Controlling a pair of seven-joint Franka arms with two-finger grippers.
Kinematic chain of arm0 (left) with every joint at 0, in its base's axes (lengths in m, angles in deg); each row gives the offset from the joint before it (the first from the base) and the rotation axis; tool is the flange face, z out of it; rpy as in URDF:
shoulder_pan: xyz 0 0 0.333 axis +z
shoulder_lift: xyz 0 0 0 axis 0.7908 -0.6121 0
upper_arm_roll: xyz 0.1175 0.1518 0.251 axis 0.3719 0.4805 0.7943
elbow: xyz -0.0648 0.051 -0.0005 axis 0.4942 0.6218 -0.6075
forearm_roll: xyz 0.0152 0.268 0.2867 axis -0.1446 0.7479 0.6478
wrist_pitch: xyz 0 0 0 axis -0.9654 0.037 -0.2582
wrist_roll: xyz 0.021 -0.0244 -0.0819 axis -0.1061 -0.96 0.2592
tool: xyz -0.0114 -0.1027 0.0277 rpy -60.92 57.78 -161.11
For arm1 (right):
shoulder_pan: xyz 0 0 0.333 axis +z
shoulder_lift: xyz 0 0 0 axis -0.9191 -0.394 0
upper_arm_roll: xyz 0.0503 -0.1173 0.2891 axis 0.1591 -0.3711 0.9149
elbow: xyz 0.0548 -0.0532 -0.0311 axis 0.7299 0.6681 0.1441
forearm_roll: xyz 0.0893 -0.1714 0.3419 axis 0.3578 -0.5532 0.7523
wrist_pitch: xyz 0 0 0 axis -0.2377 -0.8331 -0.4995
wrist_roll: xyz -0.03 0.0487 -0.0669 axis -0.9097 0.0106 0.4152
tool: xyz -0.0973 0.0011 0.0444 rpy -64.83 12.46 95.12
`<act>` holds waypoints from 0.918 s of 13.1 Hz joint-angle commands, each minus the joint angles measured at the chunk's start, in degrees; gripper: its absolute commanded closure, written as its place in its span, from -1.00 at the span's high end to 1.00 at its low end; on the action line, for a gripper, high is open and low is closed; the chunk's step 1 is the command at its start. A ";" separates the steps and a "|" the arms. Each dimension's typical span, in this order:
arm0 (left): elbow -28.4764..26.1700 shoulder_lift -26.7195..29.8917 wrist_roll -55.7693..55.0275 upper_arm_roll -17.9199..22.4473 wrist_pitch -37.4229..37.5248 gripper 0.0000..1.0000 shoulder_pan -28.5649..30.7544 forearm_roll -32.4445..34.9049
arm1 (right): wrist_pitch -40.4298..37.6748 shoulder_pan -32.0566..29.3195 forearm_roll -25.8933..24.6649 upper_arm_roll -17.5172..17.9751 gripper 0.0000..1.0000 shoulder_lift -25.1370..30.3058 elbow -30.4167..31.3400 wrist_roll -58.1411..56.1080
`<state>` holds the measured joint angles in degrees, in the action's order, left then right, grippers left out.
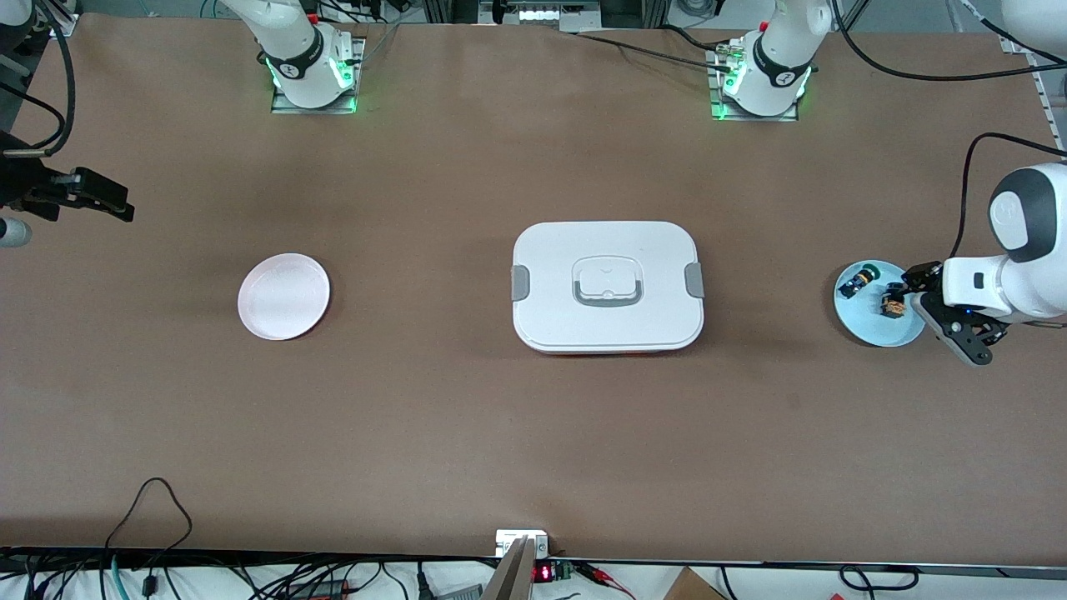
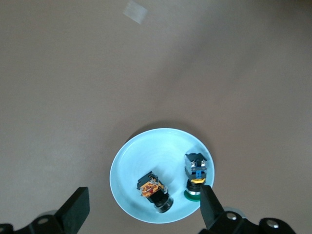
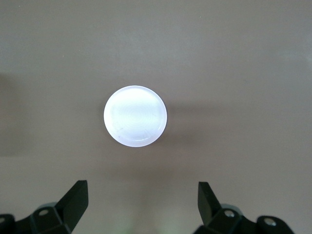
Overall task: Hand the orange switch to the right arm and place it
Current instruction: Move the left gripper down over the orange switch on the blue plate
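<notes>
Brown matting covers the worktop [image 1: 533, 433], bare apart from three items. Largest is the white lidded box [image 1: 607, 286] at centre, its grey handle on top. Toward the right arm's end lies the empty pink plate [image 1: 283, 297]; toward the left arm's end lies the light blue plate [image 1: 867, 333], carrying two small parts.

The left gripper [image 1: 938, 312] hovers over the blue plate's edge, jaws spread wide and holding nothing. The right gripper [image 1: 104, 198] waits in the air at the right arm's end of the worktop, looking down on the pink plate; its jaws are likewise wide and empty.

The orange switch [image 2: 153, 190] lies tipped on its side on the blue plate, untouched. The blue-bodied switch with green cap [image 2: 196, 176] lies just beside it, apart but close.

Assessment: the step in hand is the first pickup by the left arm. To do it well, the jaws should be centred over the orange switch rather than the plate rim, and turned to close across its narrower body. The neighbour is close, so the nearer finger must drop into the gap between the two parts. Grip low enough to leave a free end exposed for the right arm to take at handover.
</notes>
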<state>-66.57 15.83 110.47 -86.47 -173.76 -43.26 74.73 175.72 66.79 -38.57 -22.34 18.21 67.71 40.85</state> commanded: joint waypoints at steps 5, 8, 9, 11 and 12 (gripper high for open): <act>-0.48 -6.09 23.68 -0.40 -5.55 1.00 3.30 1.06 | -0.14 -0.08 1.64 0.64 1.00 -0.29 0.23 -0.42; -1.19 -8.29 35.70 -0.40 -10.11 1.00 4.27 1.06 | 0.03 -0.08 1.03 0.64 1.00 -0.46 0.23 -0.68; -1.36 -8.82 40.10 -0.40 -11.43 1.00 4.88 0.97 | -0.05 -0.08 0.94 0.64 1.00 -0.64 0.23 -0.68; -2.24 -9.36 46.01 -0.40 -12.41 1.00 5.67 0.97 | 0.03 -0.34 0.85 0.64 1.00 -1.17 0.23 -0.95; -3.20 -9.36 49.34 -0.49 -12.93 1.00 6.29 0.97 | 0.12 -0.43 0.85 0.55 1.00 -1.43 0.23 -0.95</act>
<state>-68.03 6.09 153.58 -86.44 -185.21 -38.31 74.84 175.72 66.84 -37.71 -21.94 17.02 67.73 40.81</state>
